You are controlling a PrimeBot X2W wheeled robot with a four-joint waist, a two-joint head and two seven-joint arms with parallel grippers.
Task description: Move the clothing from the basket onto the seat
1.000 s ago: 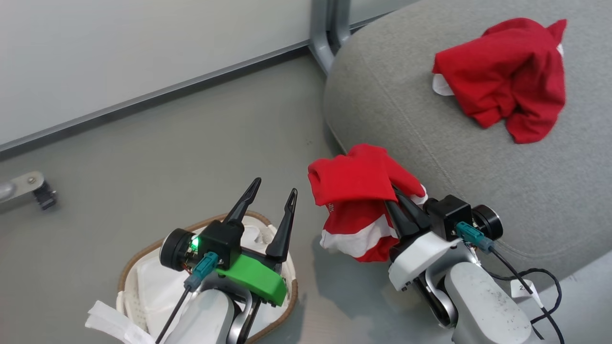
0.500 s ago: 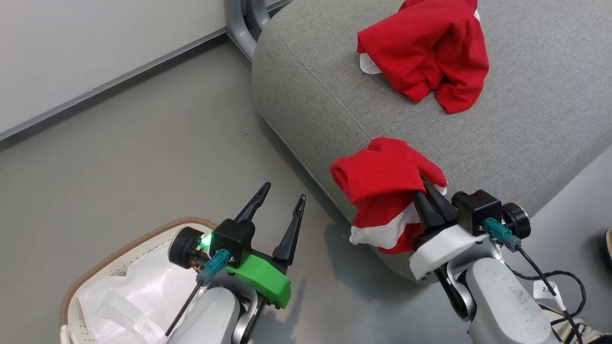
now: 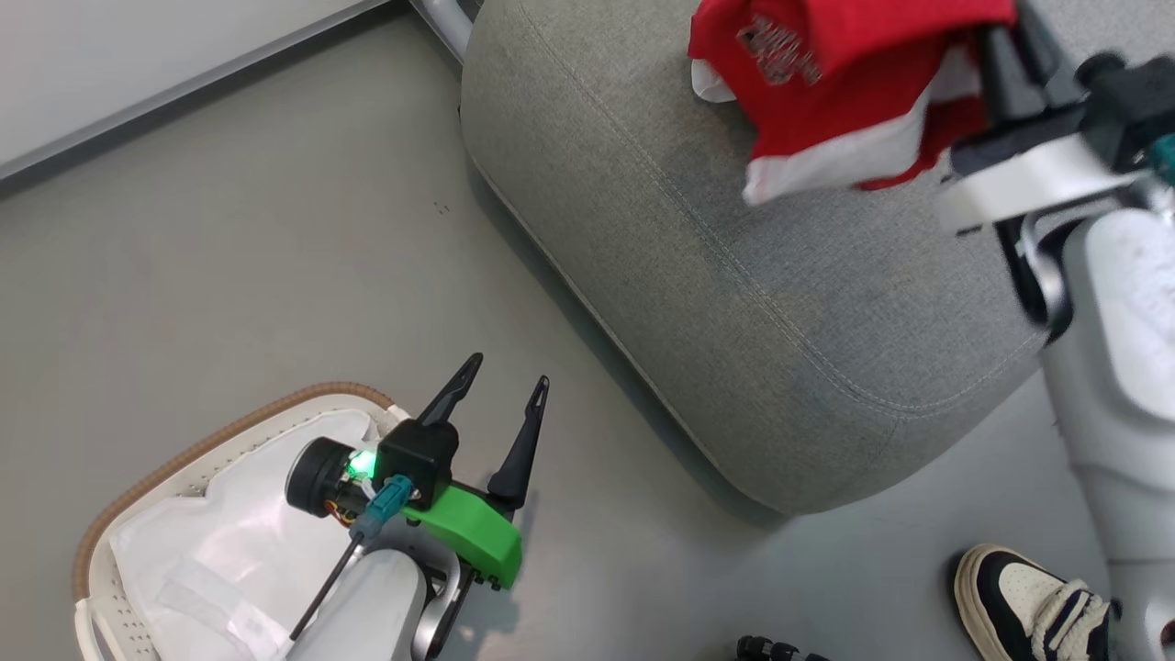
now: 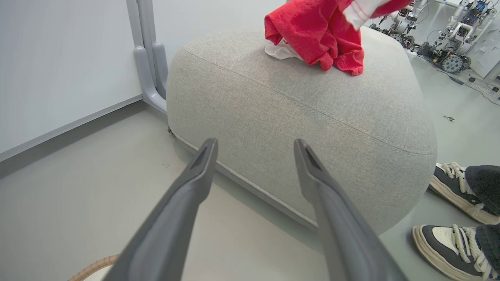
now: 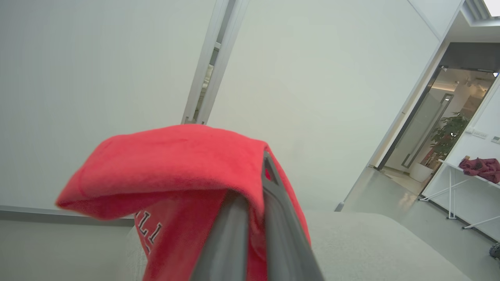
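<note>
Head view: the right gripper (image 3: 1005, 64), jaws shut on the red jersey (image 3: 826, 83), holds it hanging above the far part of the seat (image 3: 734, 321), probably to drop it there. The left gripper (image 3: 507, 370) hovers wide open and empty near the basket (image 3: 211, 436), where a white cloth (image 3: 229, 514) lies.

Left wrist view: this adds a plain red garment (image 4: 312, 35) heaped on the seat's far side under the jersey, and a person's shoes (image 4: 449, 249) at the right.

Right wrist view: close up, the two fingers pinch one fold, so the rest drapes free.
</note>
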